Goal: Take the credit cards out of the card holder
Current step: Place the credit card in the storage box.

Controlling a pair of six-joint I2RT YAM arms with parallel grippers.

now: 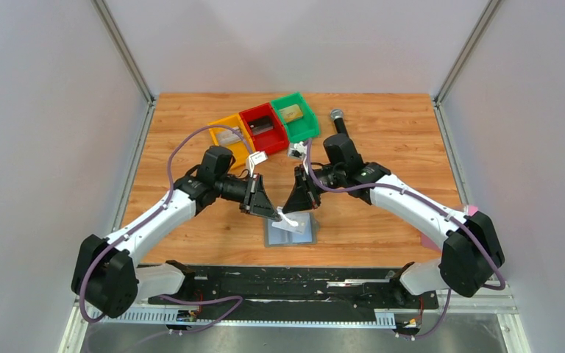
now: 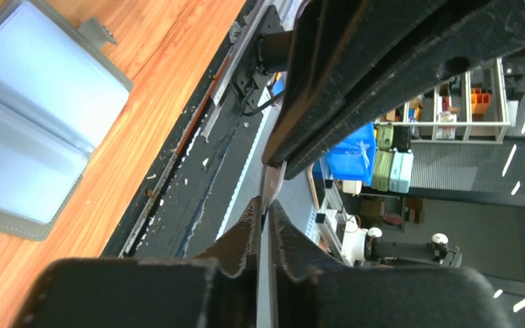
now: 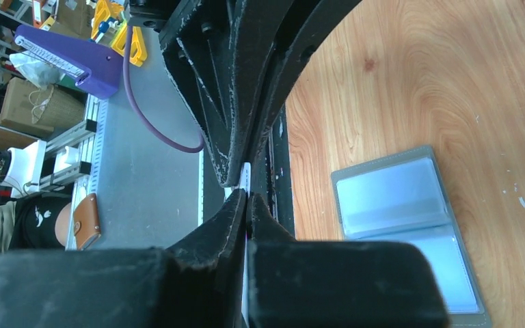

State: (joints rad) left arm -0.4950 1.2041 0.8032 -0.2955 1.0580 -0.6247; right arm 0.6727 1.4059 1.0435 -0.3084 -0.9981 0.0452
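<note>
We are at a hand-over in mid-air: the left hand and the right hand meet tip to tip at the lower centre of the top view. Both are clenched on the same whitish credit card, which each wrist view shows edge-on as a thin pale sliver pinched between the black fingers. The card holder lies open and flat on the desk just beneath them, toward the lower edge of the wood. Its two pale panels face up and, as far as we can see, nothing touches it. We cannot tell which hand is meant to end up with the card. To do this well, we judge that only one hand should let go, and only once the other's pinch sits squarely on the card's flat faces rather than on a corner. Neither arm should pull while both are gripping, or the thin card may bend or twist out. The freed hand should back straight away along the card's plane.
</note>
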